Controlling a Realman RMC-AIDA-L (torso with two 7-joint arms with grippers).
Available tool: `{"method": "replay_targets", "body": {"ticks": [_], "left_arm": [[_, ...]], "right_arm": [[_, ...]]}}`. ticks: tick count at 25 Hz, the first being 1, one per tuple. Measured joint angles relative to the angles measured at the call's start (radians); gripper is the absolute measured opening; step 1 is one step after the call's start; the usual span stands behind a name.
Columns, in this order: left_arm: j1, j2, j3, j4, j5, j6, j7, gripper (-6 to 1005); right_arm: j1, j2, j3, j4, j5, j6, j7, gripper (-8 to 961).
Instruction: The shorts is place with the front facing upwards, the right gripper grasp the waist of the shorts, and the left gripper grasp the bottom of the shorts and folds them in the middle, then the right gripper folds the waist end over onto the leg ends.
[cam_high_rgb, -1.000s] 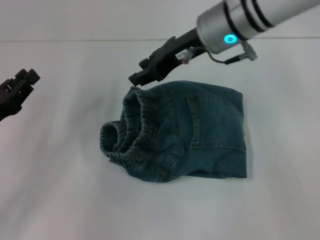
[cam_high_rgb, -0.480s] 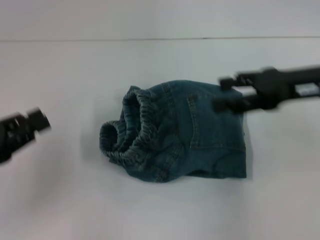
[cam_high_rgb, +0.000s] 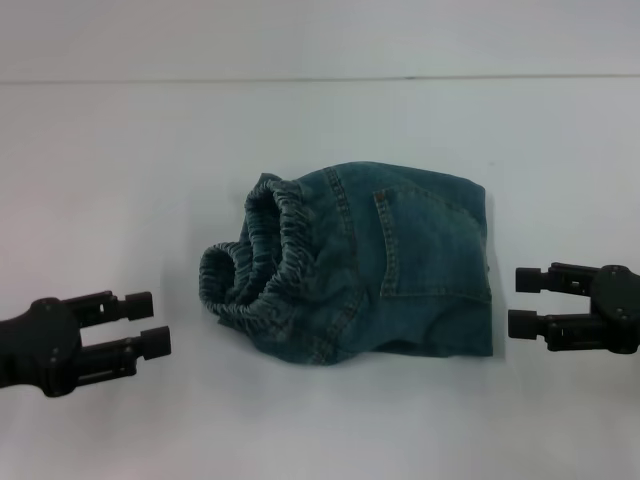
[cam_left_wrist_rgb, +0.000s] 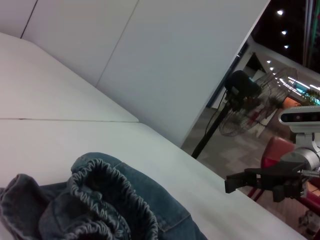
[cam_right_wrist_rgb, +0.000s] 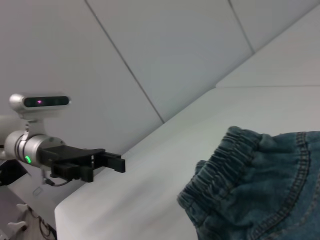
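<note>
1. We count one pair of blue-green washed denim shorts (cam_high_rgb: 375, 268), folded into a compact bundle on the white table (cam_high_rgb: 120, 180).
2. We count two black two-fingered claws, one on each side of the shorts and neither touching the denim.
3. The left gripper (cam_high_rgb: 146, 325) sits beside the shorts on the waist side, a little nearer to us than the bundle; its fingers (cam_high_rgb: 128, 302) stand parted with a clear gap and nothing between them.
4. The right gripper (cam_high_rgb: 520, 301) sits just off the shorts' opposite edge, close to the lower corner of the fold; its fingers (cam_high_rgb: 536, 278) are also spread apart, empty.
5. The ruffled elastic waist (cam_high_rgb: 258, 262) curls up in two puckered loops on the side of the shorts facing the left gripper; one stitched pocket (cam_high_rgb: 425, 250) shows on the flat top panel.
6. We can't make out the leg hems in the fold.
7. From the left wrist we see the gathered waist (cam_left_wrist_rgb: 107, 192) up close and the right gripper (cam_left_wrist_rgb: 235, 181) well beyond the shorts.
8. From the right wrist we see the waist (cam_right_wrist_rgb: 225, 165) and the left gripper (cam_right_wrist_rgb: 116, 161) far off past the table edge.
9. Nothing lies between either claw and the shorts.
</note>
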Motion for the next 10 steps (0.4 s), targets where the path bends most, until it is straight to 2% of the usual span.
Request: {"method": "replay_targets", "body": {"ticks": [4, 10], "left_arm": [[-0.004, 0.003, 0.001, 0.009, 0.016, -0.002, 0.001, 642], [-0.009, 0.003, 0.003, 0.013, 0.026, -0.004, -0.003, 642]], "right_arm": [[-0.004, 0.000, 0.000, 0.003, -0.010, 0.014, -0.002, 958], [0.007, 0.009, 0.003, 0.005, -0.047, 0.024, -0.002, 958]]}}
